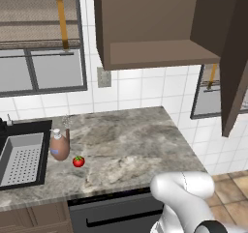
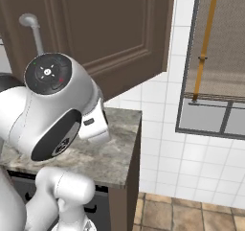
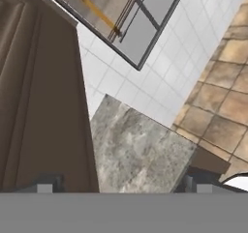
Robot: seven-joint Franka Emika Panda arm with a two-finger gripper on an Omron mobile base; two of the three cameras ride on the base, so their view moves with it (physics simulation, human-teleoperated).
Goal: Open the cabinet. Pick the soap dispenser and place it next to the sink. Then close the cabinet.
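Note:
The dark brown cabinet (image 1: pixel 155 29) hangs open over the counter, its shelves bare, and its panelled door (image 2: pixel 110 38) with a silver bar handle (image 2: pixel 33 31) is swung out to the right. On the marble counter the brown soap dispenser (image 1: pixel 59 145) stands upright beside the black-rimmed sink (image 1: pixel 22 160). In the hand view my gripper (image 3: pixel 121 186) is open with nothing between its fingertips (image 3: pixel 46 186). It looks past the edge of the cabinet door (image 3: pixel 43 106) at the counter's right end.
A small red tomato (image 1: pixel 78 161) lies on the counter (image 1: pixel 131 145) just right of the dispenser. Tiled wall and a window (image 2: pixel 215 81) flank the counter's right end, with tiled floor (image 2: pixel 191 211) below. My white arm (image 2: pixel 52 110) rises close to the open door.

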